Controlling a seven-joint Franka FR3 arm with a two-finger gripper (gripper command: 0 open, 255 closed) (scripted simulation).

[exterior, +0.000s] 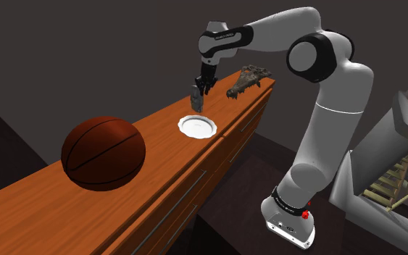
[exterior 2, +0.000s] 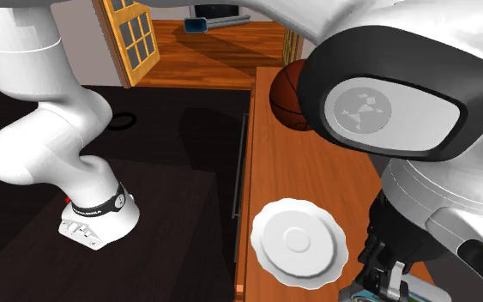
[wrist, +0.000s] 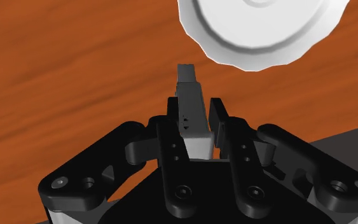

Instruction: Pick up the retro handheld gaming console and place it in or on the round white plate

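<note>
- Shoulder view: gripper clamped on the handheld console, a small grey slab held upright. It hangs clear of the sideboard top, above the far rim of the round white plate.
- The plate sits by the top's front edge, toward the far end. A basketball sits toward the near end, and a dark jagged object at the far end.
- The sideboard is orange-brown wood with slim drawer handles. Floor and walls are dark.
- Second exterior view: the plate's rim is scalloped. A glazed wooden door and a wood floor lie beyond.
- Wrist view: both fingers press the console's flat sides. It is seen narrow edge on, plain grey with tiny dots, near the plate's rim but apart from it.
</note>
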